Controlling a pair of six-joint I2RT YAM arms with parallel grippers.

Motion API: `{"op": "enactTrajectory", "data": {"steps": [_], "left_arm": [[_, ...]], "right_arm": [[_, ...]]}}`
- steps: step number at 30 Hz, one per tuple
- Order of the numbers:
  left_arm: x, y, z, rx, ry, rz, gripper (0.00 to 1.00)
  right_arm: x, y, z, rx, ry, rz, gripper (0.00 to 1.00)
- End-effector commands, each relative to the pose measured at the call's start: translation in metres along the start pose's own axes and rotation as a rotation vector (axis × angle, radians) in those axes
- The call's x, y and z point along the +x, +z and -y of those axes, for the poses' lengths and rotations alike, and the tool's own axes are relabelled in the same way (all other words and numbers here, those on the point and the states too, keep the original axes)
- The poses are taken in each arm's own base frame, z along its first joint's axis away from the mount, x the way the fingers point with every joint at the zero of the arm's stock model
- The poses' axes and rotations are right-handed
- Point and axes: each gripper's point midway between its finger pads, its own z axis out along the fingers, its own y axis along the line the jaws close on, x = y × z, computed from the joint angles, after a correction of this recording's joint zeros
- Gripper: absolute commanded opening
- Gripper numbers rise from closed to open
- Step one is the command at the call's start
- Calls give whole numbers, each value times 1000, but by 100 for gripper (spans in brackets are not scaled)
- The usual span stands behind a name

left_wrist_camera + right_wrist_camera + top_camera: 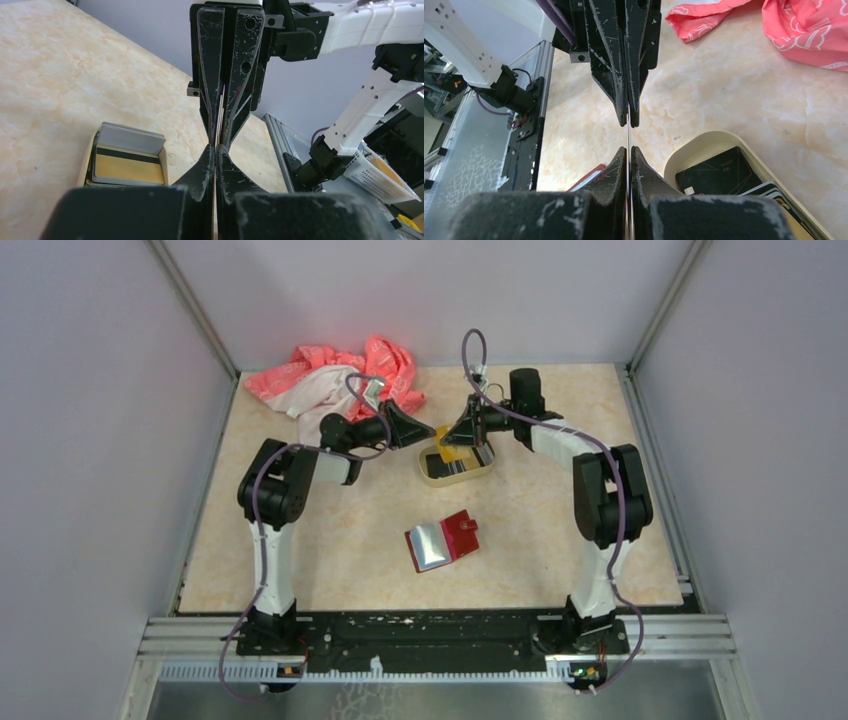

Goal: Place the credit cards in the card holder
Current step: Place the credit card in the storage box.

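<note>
Jaws of left gripper (418, 433) and right gripper (470, 428) are pressed on one yellow card (447, 437) above the tray (458, 481); the wallet (441, 540) lies open, apart. At the left wrist the card is pinched edge-on; at the right, likewise. One grip should be released, the other held firm

We find the top view evenly and softly lit from above, with only faint, short shadows beneath the arms (268, 550) on the table (340, 540). The open card holder (441, 540) gives back a pale sheen from its inner pocket. In the wrist views the left gripper (216, 150) and right gripper (629, 149) blur nearest the lens and sharpen toward the tips; the credit card (629, 135) reads as a thin bright line. Scuffs on the fingers (240, 50) catch white glints, and the pink cloth (804, 30) shows crisp
</note>
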Motion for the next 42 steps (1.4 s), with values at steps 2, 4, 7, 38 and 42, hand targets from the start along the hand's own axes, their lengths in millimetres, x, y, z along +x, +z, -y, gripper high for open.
{"op": "enactTrajectory", "data": {"steps": [2,4,7,38,42], "left_arm": [[-1,0,25,165,261,-5,0],[3,-1,15,159,288,-9,0],[5,-1,-1,170,322,-28,0],[-36,-35,-61,-94,330,9,0],[-44,-36,-48,-100,344,12,0]], "right_arm": [[-23,2,7,-7,-100,13,0],[-18,4,21,12,-123,-14,2],[-2,8,42,14,-119,-81,5],[-32,-18,89,243,-185,-97,61],[-45,-27,67,254,-243,-88,61]]}}
